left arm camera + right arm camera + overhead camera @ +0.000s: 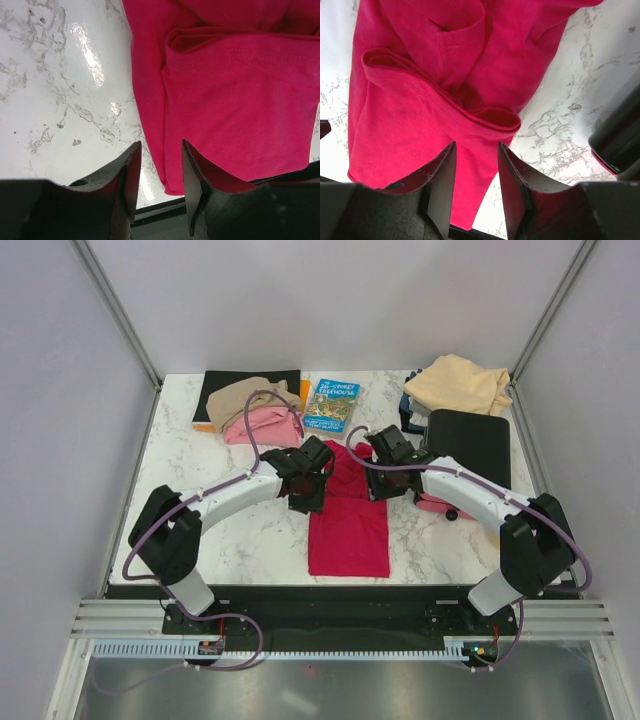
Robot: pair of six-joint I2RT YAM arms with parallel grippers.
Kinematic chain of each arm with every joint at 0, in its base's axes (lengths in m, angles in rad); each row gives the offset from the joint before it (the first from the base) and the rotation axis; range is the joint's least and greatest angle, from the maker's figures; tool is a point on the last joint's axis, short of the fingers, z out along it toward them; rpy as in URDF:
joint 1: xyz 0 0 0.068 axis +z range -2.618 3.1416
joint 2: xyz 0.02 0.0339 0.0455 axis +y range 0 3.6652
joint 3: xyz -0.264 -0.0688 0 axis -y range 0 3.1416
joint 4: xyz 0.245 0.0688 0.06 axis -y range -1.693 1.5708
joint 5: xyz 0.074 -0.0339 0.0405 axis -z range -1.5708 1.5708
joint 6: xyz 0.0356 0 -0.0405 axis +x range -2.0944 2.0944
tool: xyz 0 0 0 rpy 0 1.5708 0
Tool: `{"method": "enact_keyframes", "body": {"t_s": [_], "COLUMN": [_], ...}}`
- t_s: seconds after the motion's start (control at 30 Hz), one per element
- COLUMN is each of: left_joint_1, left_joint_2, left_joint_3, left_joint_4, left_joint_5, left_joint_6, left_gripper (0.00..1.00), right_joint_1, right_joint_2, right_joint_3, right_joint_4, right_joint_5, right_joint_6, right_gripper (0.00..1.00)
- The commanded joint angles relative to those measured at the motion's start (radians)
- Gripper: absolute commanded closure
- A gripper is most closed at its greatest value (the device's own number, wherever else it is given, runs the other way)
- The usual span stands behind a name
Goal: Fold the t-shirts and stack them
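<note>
white marble desk [250, 540]: carries all items.
crimson red soft cloth t-shirt [350, 525]: centre of desk, narrowed lengthwise, far end rumpled between the two arms. judged light, limp and prone to sag when lifted; best pinched at the doubled folds or corners.
left end effector [161, 145]: part open, empty, at the shirt's left edge.
right end effector [476, 146]: part open, empty, over the rolled fold.
</note>
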Motion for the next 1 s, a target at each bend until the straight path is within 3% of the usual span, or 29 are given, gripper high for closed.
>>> {"method": "enact_keyframes", "body": {"t_s": [0.0,0.2,0.43,0.5,0.77,0.97], "left_joint_1": [0.004,-0.001,0.002,0.002,0.013,0.054], "left_joint_2": [-0.012,-0.012,-0.063,-0.083,-0.104,-0.123], "left_joint_3": [-0.018,-0.055,-0.108,-0.136,-0.203,-0.234], "left_joint_4": [0.047,0.049,0.009,0.006,0.021,0.032], "left_joint_5": [0.061,0.112,0.232,0.255,0.327,0.382], "left_joint_6": [0.049,0.05,0.083,0.078,0.078,0.047], "left_gripper": [0.55,0.55,0.31,0.31,0.3,0.29], "right_joint_1": [0.018,0.033,0.032,0.032,0.032,0.032], "right_joint_2": [0.024,0.044,-0.1,-0.158,-0.313,-0.252], "right_joint_3": [-0.021,-0.038,-0.061,-0.112,-0.328,-0.221], "right_joint_4": [0.048,0.041,-0.094,-0.113,-0.056,-0.114], "right_joint_5": [-0.014,-0.029,0.003,-0.045,-0.164,-0.193], "right_joint_6": [0.014,0.014,-0.018,-0.021,0.003,0.032], "right_gripper": [0.54,0.55,0.4,0.34,0.36,0.36]}}
